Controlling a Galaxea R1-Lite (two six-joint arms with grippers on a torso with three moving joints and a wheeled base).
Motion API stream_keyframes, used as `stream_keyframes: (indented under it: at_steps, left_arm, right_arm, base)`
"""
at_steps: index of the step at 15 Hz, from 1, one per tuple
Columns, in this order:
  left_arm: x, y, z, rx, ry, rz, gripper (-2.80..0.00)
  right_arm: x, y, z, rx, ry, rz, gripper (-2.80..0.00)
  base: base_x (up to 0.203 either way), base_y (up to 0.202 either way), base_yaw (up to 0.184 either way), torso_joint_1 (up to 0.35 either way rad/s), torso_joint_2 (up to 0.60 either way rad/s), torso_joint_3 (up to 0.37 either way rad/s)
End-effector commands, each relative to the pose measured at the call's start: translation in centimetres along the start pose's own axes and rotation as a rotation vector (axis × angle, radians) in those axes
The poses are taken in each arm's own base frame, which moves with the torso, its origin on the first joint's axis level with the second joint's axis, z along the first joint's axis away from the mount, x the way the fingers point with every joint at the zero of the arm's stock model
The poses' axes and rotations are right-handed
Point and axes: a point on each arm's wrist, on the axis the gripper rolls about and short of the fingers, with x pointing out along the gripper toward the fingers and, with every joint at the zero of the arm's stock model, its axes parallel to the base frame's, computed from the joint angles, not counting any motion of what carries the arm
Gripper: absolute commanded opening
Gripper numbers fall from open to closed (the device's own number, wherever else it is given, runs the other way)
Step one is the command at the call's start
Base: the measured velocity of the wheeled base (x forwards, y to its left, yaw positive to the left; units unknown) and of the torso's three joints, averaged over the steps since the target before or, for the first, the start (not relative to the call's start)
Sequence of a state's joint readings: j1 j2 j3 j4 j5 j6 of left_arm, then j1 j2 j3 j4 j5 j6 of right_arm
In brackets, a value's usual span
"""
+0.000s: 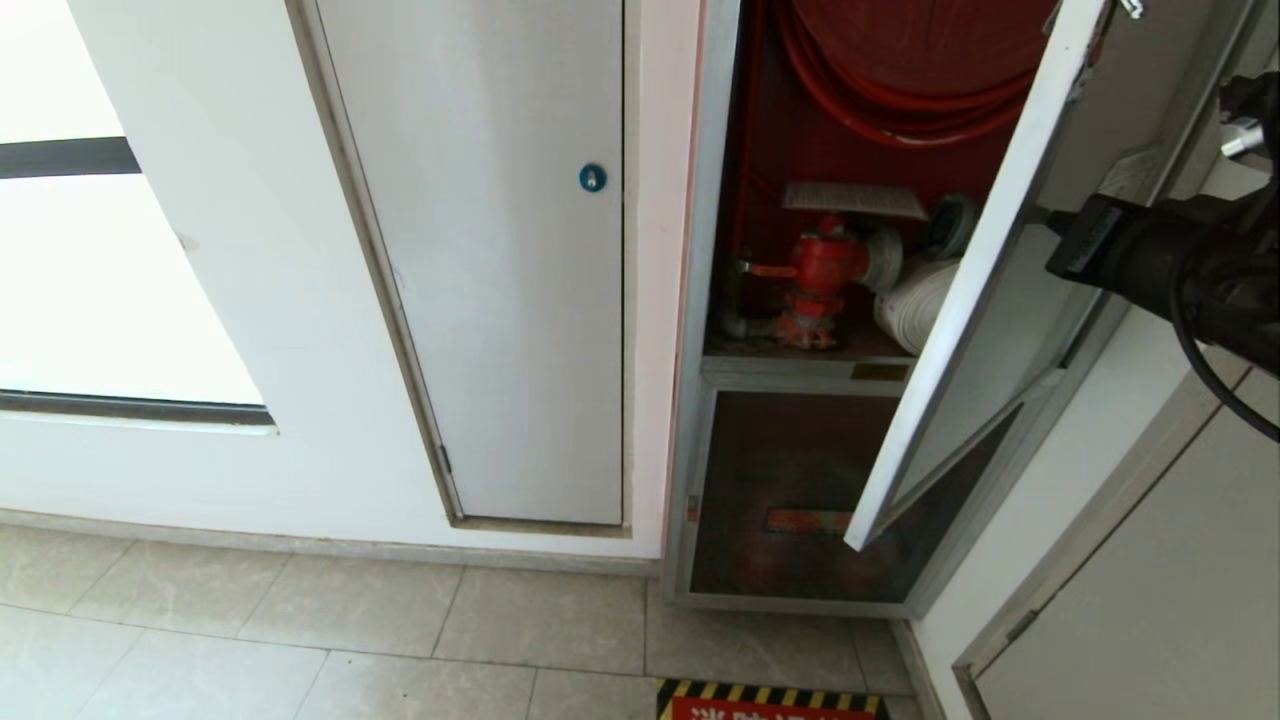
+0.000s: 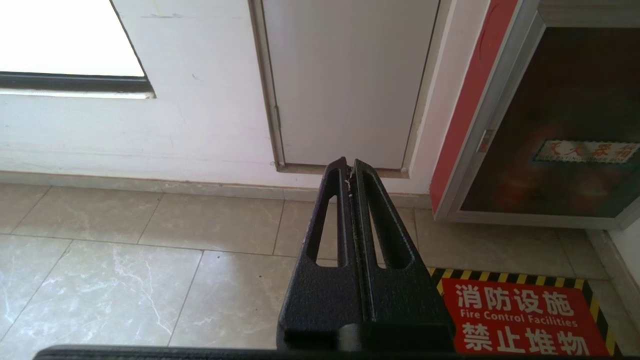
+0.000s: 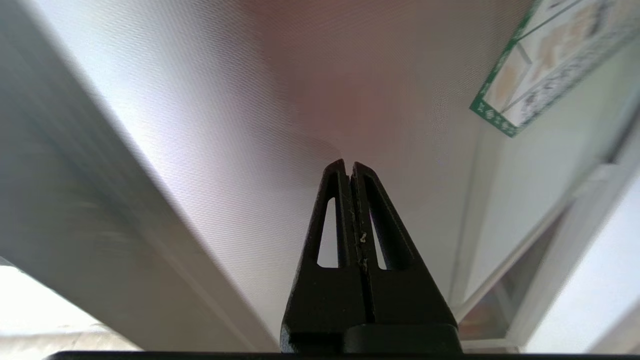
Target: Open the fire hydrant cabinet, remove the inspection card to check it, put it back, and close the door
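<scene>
Right arm (image 1: 1180, 270) raised, extended in from right edge of head view, wrist roughly level; right gripper (image 3: 350, 167) fingers pressed together, nothing held. Left gripper (image 2: 349, 165) parked low, pointed forward and down, fingers closed, empty

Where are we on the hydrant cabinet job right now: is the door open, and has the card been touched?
The door stands partly open, exposing the red inside of the fire hydrant cabinet. In hand: the right gripper, shut and empty, is against the door's inner glass. The inspection card lies above the red valve, untaken. Left: take the card, check it, return it, close the door. The left gripper hangs shut over the floor.
</scene>
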State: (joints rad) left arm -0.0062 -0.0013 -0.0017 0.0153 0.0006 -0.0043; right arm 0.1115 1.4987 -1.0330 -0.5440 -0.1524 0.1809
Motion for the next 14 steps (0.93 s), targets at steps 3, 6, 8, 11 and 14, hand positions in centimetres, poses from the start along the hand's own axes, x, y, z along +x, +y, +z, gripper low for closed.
stream_keyframes:
  at_steps: [3, 6, 8, 11, 14]
  left_arm:
    - [0.0, 0.0, 0.0, 0.000, 0.001, -0.001, -2.80]
    - [0.0, 0.0, 0.0, -0.002, 0.001, 0.001, -2.80]
    - [0.0, 0.0, 0.0, 0.000, 0.001, 0.001, -2.80]
    - [0.0, 0.0, 0.0, 0.000, 0.001, -0.001, -2.80]
    - [0.0, 0.0, 0.0, 0.000, 0.001, 0.000, -2.80]
  right_arm:
    - [5.2, 0.6, -1.8, -0.006, 0.041, 0.012, -2.80]
    - [8.9, 0.9, -3.0, -0.009, 0.048, 0.027, -2.80]
    - [11.2, 1.3, -3.2, -0.005, 0.016, 0.054, -2.80]
    - [14.7, 1.6, -4.1, -0.016, -0.020, 0.066, -2.80]
    - [18.2, 1.9, -5.5, -0.021, -0.055, 0.059, -2.80]
  base:
    - [0.000, 0.000, 0.000, 0.000, 0.00, 0.000]
    - [0.000, 0.000, 0.000, 0.000, 0.00, 0.000]
    - [0.000, 0.000, 0.000, 0.000, 0.00, 0.000]
    - [0.000, 0.000, 0.000, 0.000, 0.00, 0.000]
    - [0.000, 0.000, 0.000, 0.000, 0.00, 0.000]
